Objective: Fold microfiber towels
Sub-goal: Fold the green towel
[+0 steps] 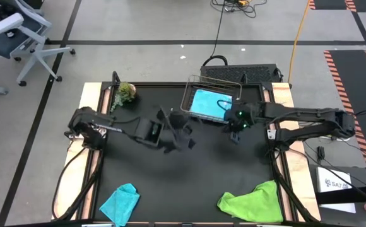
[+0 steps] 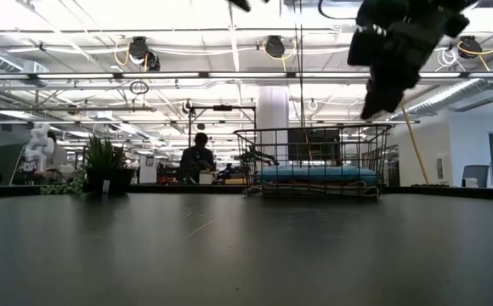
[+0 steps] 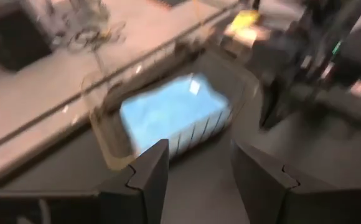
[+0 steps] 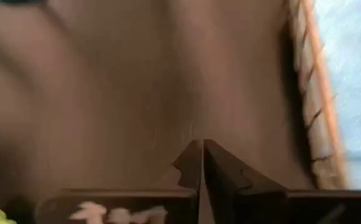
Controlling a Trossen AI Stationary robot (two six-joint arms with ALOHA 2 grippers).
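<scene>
Sky blue towel (image 1: 209, 103) lying folded flat inside the wire basket (image 1: 194, 82) at the far edge of the table (image 1: 189, 176); the teal towel (image 1: 121, 202) and the lime green towel (image 1: 253, 202) sitting crumpled at the near edge, teal on the left side, green on the right; no other towels showing.

Right gripper (image 1: 236, 133) hanging above the table just beside the basket's near right corner, fingers pressed together, carrying nothing; left gripper (image 1: 182, 135) hovering over mid-table, fingers (image 3: 148, 180) standing apart, nothing between them.

Both arms sitting well apart from the unfolded cloths; green towel lying straight toward the near edge from the right gripper, so the right arm is looking the nearer one; teal lying nearer the left arm's side; likely next step is reaching for one of these.
</scene>
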